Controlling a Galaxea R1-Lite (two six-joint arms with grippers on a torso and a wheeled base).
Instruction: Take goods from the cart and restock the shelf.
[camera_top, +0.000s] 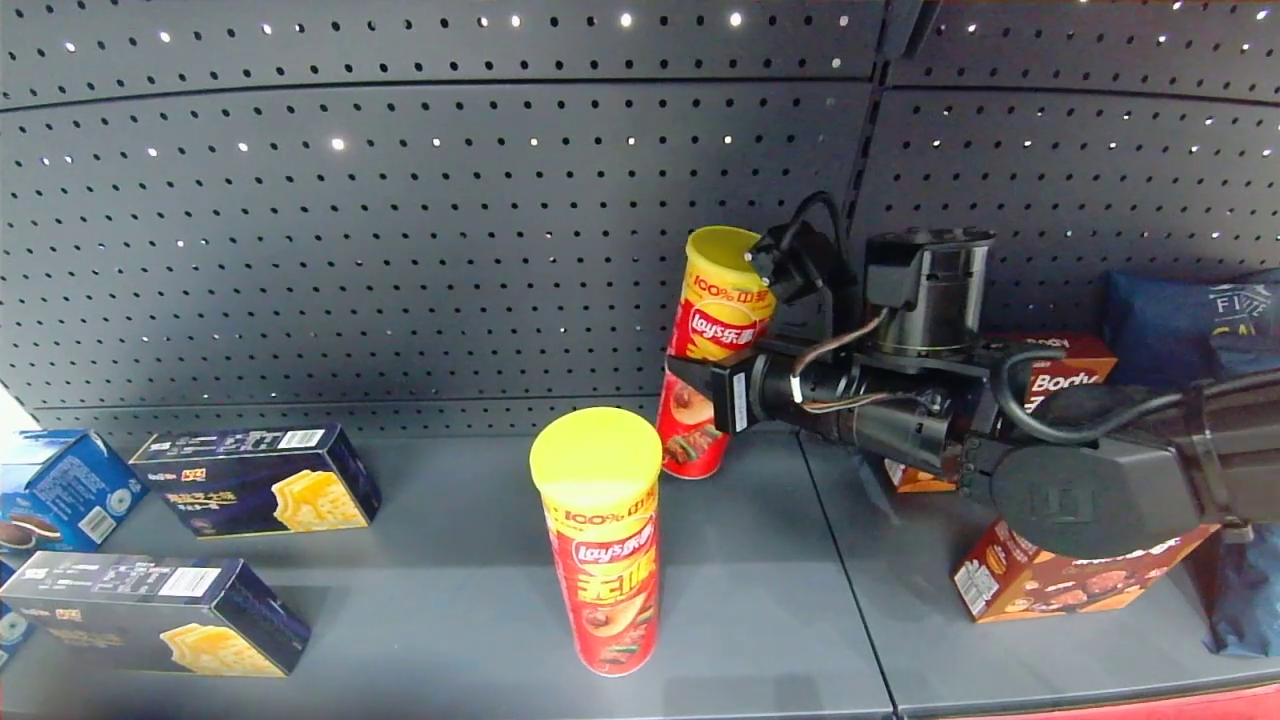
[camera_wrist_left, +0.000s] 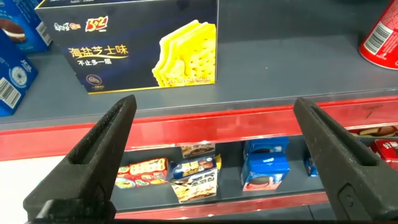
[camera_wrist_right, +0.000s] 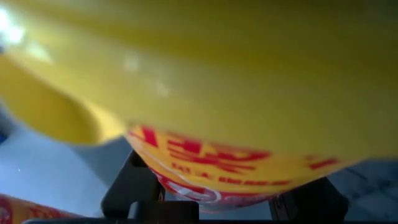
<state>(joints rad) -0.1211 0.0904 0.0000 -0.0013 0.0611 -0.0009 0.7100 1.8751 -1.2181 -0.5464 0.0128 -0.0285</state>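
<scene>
Grey metal shelf board (camera_top: 450, 590) backed by a dark perforated panel (camera_top: 400, 250). At the robot's left lie two dark blue cracker boxes with yellow biscuit print, one near the back (camera_top: 265, 480) and one at the front edge (camera_top: 150, 612), with a blue cookie box (camera_top: 60, 490) beside them at the far left. An upright red crisp tube with a yellow lid (camera_top: 600, 540) stands free near the middle of the board, in front of the held crisp tube (camera_top: 712, 340) and slightly to its left, apart from it. To the right lie an orange-brown snack box (camera_top: 1050, 585), partly covered by the arm, a red-brown box (camera_top: 1065, 365) against the panel behind the arm, and a dark blue bag (camera_top: 1190, 320) at the far right. The held crisp tube, same red body and yellow lid, sits close to the back panel, tilted with its lid leaning to the robot's right; whether its base touches the board cannot be told. The right gripper (camera_top: 697, 385) is clamped across the tube's middle, its black fingers (camera_wrist_right: 134, 186) on either side of the body in the right wrist view. The right arm (camera_top: 900, 410) reaches in roughly level from the right, low over the board, crossing above the snack boxes. The left gripper (camera_wrist_left: 214, 106) is spread wide with nothing between its fingers (camera_wrist_left: 99, 155), held in front of the red shelf edge strip (camera_wrist_left: 249, 121), facing the front cracker box, with assorted packets on a lower shelf (camera_wrist_left: 199, 177) beneath
</scene>
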